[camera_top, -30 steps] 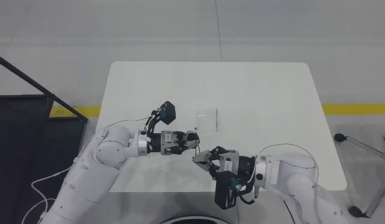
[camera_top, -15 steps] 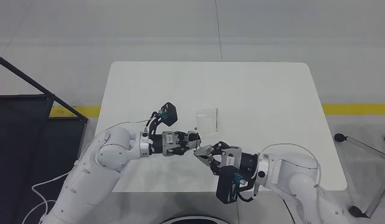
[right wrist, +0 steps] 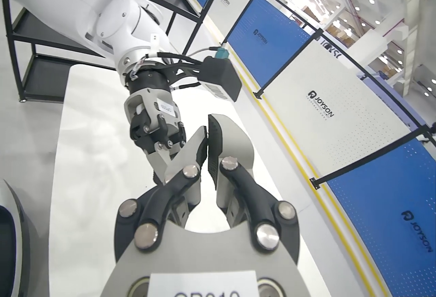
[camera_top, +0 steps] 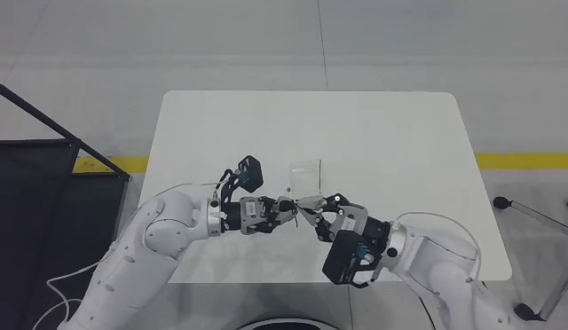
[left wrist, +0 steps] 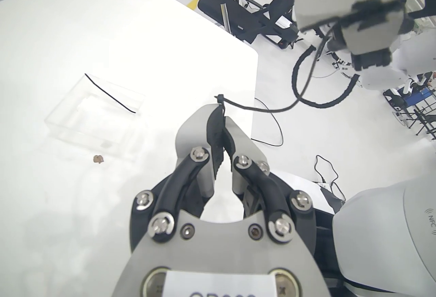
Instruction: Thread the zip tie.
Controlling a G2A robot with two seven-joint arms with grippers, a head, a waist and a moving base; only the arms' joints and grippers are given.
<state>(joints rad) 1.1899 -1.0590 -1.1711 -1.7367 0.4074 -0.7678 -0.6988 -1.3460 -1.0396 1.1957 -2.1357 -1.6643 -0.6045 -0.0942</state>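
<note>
My left gripper (left wrist: 221, 117) is shut on a thin black zip tie (left wrist: 252, 107). The tie's small head (left wrist: 220, 97) sticks out just past the fingertips. From there the strap bends away and up to my right gripper (left wrist: 369, 10), which hangs blurred above the table's edge. In the right wrist view the right gripper (right wrist: 208, 132) has its pads pressed together, right in front of the left gripper (right wrist: 158, 141); the strap between them is too thin to make out. From above, the left gripper (camera_top: 286, 209) and right gripper (camera_top: 312, 208) nearly touch over the table's near half.
A clear plastic tray (camera_top: 306, 176) sits just beyond the grippers, with a second black zip tie (left wrist: 109, 93) lying across it. A small brown crumb (left wrist: 98, 159) lies beside the tray. The white table (camera_top: 390, 135) stretches bare to the far side and right.
My right gripper has swung up from the near edge toward the tray and closed in on the left gripper. The left gripper has shifted slightly right.
</note>
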